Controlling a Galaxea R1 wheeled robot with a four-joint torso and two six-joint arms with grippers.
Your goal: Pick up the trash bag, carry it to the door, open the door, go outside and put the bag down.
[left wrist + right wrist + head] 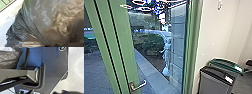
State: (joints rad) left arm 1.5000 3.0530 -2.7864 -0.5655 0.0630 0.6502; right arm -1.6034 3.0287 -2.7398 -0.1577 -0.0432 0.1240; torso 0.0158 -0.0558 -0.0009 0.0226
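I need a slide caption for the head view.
Green-framed glass door with silver lever handle; at right, grey dark-lidded bin and green-lidded bin.

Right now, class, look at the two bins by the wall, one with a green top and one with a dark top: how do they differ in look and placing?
The green-topped bin has a green lid; the dark-topped bin has a blackish one.
The dark-topped bin stands nearer the camera, its grey front showing; the green-topped bin is partly hidden behind it.
Both carry a whitish patch on top.
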